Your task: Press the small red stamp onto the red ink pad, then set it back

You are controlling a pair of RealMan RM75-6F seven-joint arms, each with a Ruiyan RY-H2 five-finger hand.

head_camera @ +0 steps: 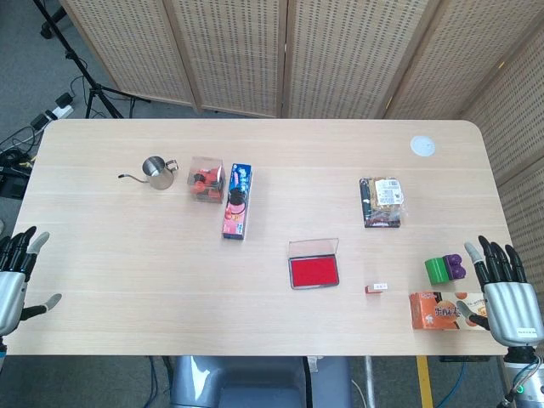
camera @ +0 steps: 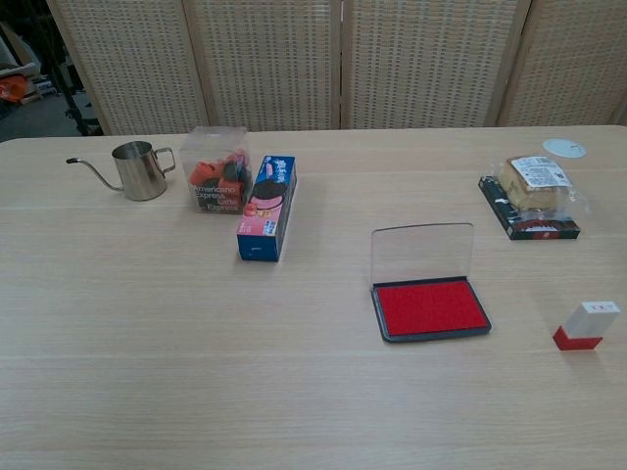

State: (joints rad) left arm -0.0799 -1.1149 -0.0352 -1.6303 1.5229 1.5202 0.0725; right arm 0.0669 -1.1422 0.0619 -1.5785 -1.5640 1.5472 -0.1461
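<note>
Pale wood-grain worktop [head_camera: 255,280] fills both views, with woven cane screens [head_camera: 340,51] standing along its far edge. Grey floor shows at upper left of the head view, with cables and a tripod leg [head_camera: 76,64].

Just right of centre lies the ink pad [camera: 431,308], lid tipped up at the back, red face open to the air. The stamp [camera: 586,326] sits on the worktop right of the pad, near it but apart, white body over a red base.

Left hand [head_camera: 15,276] rests at the lower left edge, fingers spread, holding nothing. Right hand [head_camera: 506,293] sits at lower right, fingers apart and empty, over an orange packet [head_camera: 438,310], with a green and purple thing [head_camera: 444,269] just beside it.

Upper left of centre: a steel kettle [camera: 137,169], a clear box [camera: 217,171], a biscuit pack [camera: 266,208]. A wrapped snack [camera: 534,196] lies at upper right, and a white disc [camera: 564,148] beyond it.
</note>
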